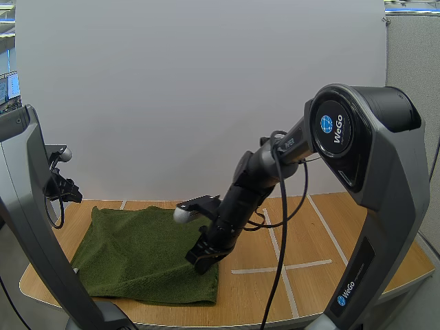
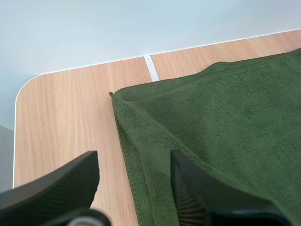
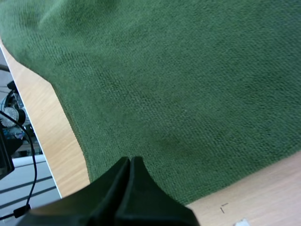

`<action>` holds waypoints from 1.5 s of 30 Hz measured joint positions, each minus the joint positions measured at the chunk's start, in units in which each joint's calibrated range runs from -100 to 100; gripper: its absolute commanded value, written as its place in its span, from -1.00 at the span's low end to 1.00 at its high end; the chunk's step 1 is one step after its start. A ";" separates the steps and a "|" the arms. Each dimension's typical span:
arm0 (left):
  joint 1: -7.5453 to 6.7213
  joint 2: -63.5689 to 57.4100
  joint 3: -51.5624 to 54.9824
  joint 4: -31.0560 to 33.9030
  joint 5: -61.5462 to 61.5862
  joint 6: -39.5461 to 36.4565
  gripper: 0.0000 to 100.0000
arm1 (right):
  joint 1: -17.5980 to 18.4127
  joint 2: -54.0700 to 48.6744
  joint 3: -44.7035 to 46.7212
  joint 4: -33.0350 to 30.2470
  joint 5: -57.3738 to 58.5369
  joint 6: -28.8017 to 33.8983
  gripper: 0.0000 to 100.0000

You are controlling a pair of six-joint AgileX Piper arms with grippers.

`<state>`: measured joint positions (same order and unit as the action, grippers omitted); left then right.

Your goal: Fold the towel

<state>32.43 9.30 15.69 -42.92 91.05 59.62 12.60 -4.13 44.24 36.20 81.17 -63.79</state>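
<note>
On the left part of the light wooden table (image 1: 309, 275), lying flat: the dark green terry towel (image 1: 141, 251). Down at its right edge, the right gripper (image 1: 203, 262), fingers pressed together as one wedge, nothing seen between them. Well above the table, off the towel's back left corner, the left gripper (image 2: 134, 160), wide open and empty. Best to pinch the hem squarely, lift low and evenly, and match edges before release. Legible on the right arm: "WeGo" (image 1: 342, 130).
</note>
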 measured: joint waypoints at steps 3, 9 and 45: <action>0.00 0.64 -0.31 0.12 -0.32 -0.13 0.50 | 0.46 0.00 0.00 -0.33 -0.42 0.30 -1.00; -0.16 3.30 -0.73 0.12 -0.51 -0.43 0.50 | 0.72 -0.13 1.42 -2.28 -4.19 1.05 -1.00; -5.91 23.51 -17.30 -1.65 -13.08 -6.56 0.50 | 0.94 -0.01 8.02 -2.83 -10.20 1.05 -1.00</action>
<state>26.52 32.81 -1.61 -44.58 77.97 53.06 13.54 -4.13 52.26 33.37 70.96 -62.75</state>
